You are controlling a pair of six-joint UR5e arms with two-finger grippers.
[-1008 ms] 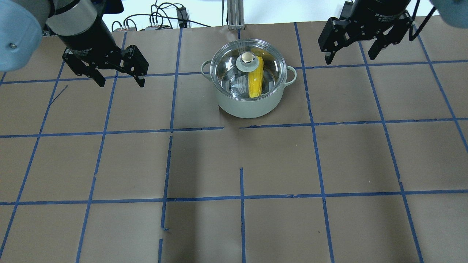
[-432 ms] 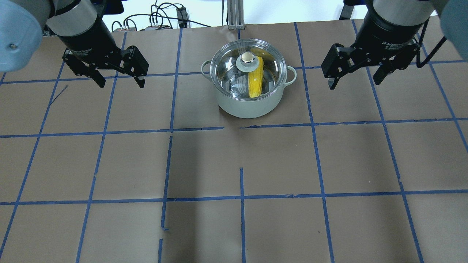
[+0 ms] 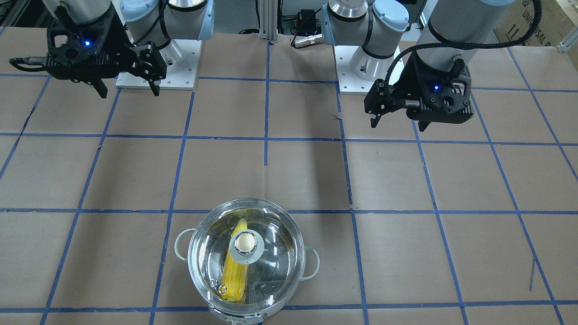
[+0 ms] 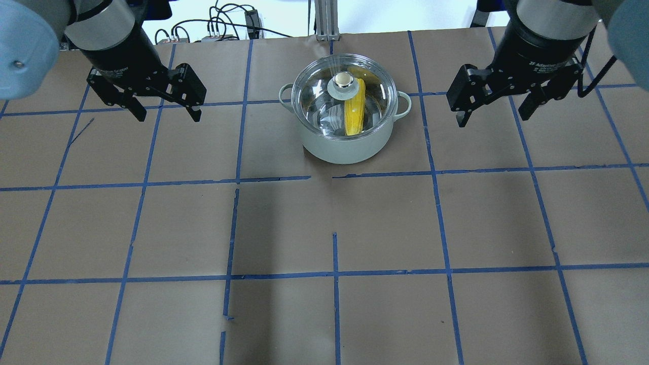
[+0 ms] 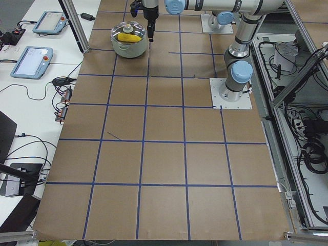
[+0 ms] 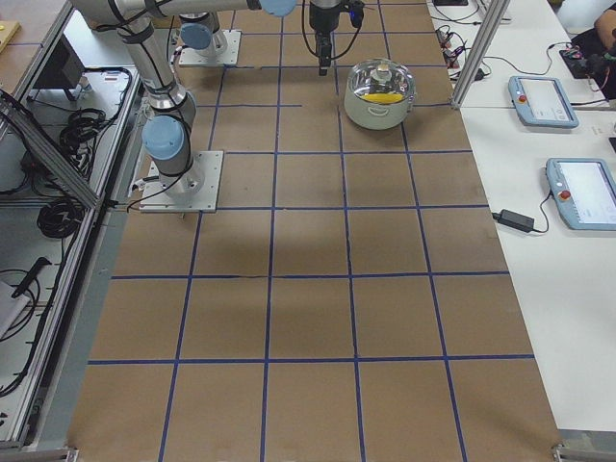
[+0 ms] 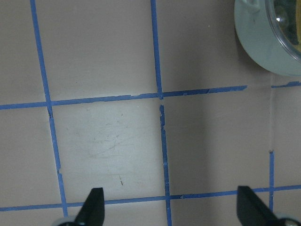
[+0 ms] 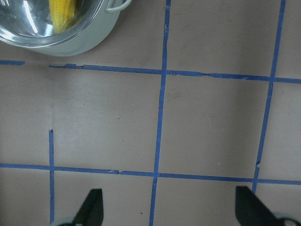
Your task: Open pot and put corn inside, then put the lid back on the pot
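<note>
Over the last second the right hand [image 4: 491,119] has come down and nearer from the far right corner. It now hangs above the desk [image 4: 355,228], well to the right of the pot [image 4: 345,147]. The left hand [image 4: 167,117] has kept its place, well to the pot's left and likewise above the desk. Both hands are released, fingers spread wide and gripping nothing. In each wrist view the two fingertips stand far apart over brown paper crossed by blue tape lines, with an edge of the pot in a far corner. The pot stands on the far side of the desk, roughly midway between the hands and touched by neither. The lid [image 4: 319,104] sits level on the pot's rim, knob up. The corn [image 4: 354,115] lies inside the pot under the glass, just right of the knob, running near to far.
</note>
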